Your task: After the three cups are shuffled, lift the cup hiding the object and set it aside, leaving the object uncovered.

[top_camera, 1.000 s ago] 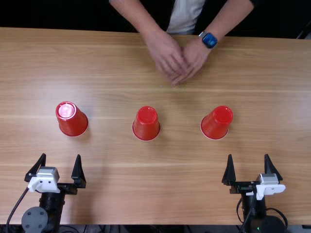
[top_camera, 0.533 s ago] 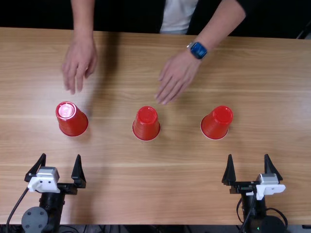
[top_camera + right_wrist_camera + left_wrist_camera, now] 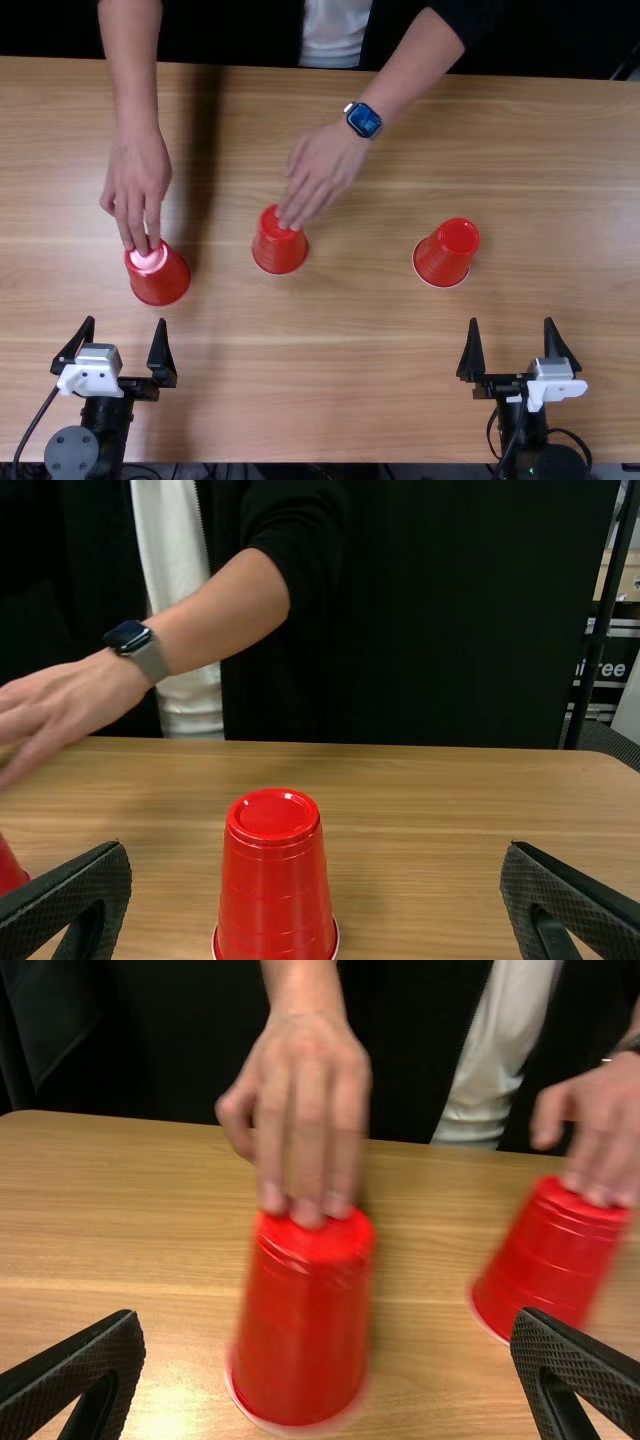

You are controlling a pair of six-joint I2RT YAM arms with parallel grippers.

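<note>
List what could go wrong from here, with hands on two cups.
1. One hand presses the left cup and the other hand presses the middle cup. If the left pincer or the right pincer reached in now, it could strike a hand.
2. All three cups, the right cup included, look identical, so losing track of the one to lift seems likely.

Blocked from above at left cup (image 3: 158, 275) by a hand (image 3: 135, 190), fingertips (image 3: 138, 240) on its top; blocked likewise at middle cup (image 3: 279, 242) by other hand (image 3: 318, 175). Left open above and all round right cup (image 3: 447, 252), well apart from both hands. Left bare on near table (image 3: 320, 350) in front of all three cups, wide gaps between them.
</note>
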